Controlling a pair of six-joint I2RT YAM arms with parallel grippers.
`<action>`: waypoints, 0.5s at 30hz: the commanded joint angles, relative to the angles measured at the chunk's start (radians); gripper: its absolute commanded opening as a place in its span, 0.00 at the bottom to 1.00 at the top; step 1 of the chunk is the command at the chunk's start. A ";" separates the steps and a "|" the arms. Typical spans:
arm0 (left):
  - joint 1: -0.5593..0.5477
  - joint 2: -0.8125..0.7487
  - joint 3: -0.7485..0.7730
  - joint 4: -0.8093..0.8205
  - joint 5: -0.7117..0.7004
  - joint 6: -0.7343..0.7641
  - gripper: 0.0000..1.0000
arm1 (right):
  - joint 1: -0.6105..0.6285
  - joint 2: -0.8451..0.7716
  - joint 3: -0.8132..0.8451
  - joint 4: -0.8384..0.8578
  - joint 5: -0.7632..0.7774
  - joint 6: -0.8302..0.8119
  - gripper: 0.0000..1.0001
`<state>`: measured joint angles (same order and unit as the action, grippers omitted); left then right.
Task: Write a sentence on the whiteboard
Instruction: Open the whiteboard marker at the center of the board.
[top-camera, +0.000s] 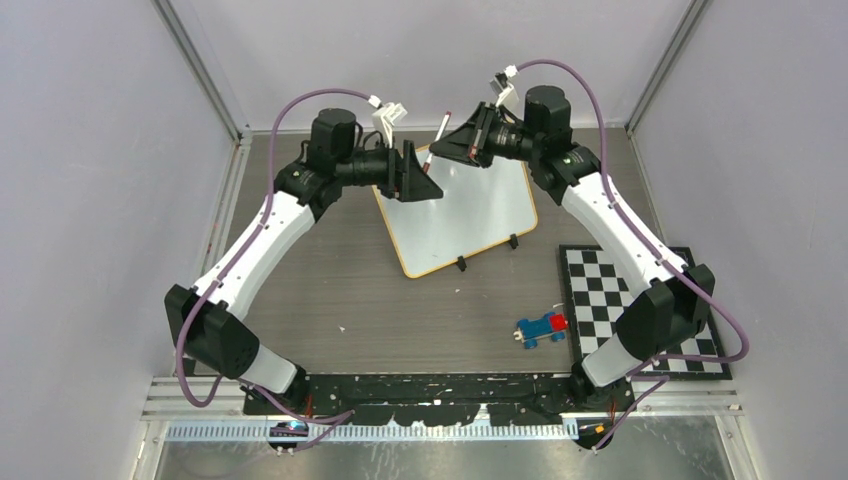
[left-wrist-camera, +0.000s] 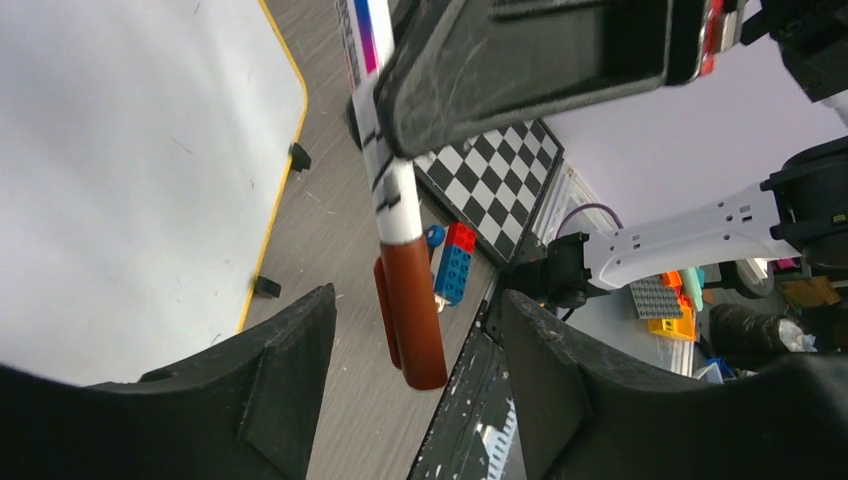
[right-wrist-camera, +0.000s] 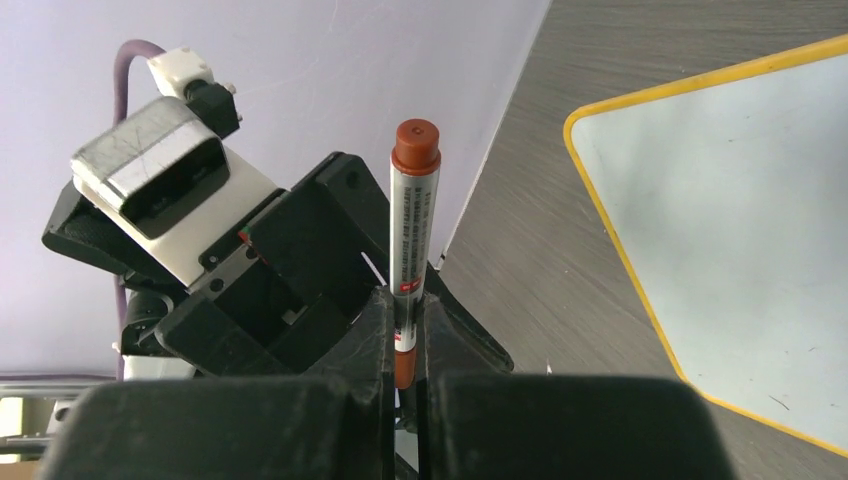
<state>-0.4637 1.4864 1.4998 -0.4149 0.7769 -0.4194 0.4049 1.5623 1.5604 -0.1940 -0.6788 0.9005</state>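
I count two arms, one whiteboard (top-camera: 465, 215), one marker (top-camera: 438, 134), one checkered mat (top-camera: 600, 290) and one blue-and-red block toy car (top-camera: 541, 327). The whiteboard lies tilted on the table at the upper centre of the overhead view, with two black clips (top-camera: 461, 264) on its lower edge. Its face reads white with a few faint specks. The mat is at lower right and the car is just left of it.

My right gripper (right-wrist-camera: 403, 335) is pressed together on the marker's white barrel (right-wrist-camera: 412, 230), holding it above the board's far corner. My left gripper (left-wrist-camera: 415, 340) faces it with the fingers (left-wrist-camera: 290, 370) spread. The marker's reddish-brown cap (left-wrist-camera: 412, 310) sits in the gap between them, and I see no contact on either side.
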 joint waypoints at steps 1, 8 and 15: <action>-0.004 -0.006 0.029 0.096 0.000 -0.057 0.59 | 0.021 -0.030 -0.005 0.033 -0.031 -0.003 0.00; -0.002 -0.011 0.022 0.059 0.018 -0.006 0.04 | 0.023 -0.034 -0.003 0.042 -0.089 -0.029 0.06; 0.002 -0.029 0.059 -0.240 0.140 0.369 0.00 | -0.015 -0.054 0.014 -0.185 -0.243 -0.231 0.51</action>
<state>-0.4614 1.4879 1.5028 -0.4717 0.8169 -0.3237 0.4088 1.5578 1.5520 -0.2352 -0.8085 0.8062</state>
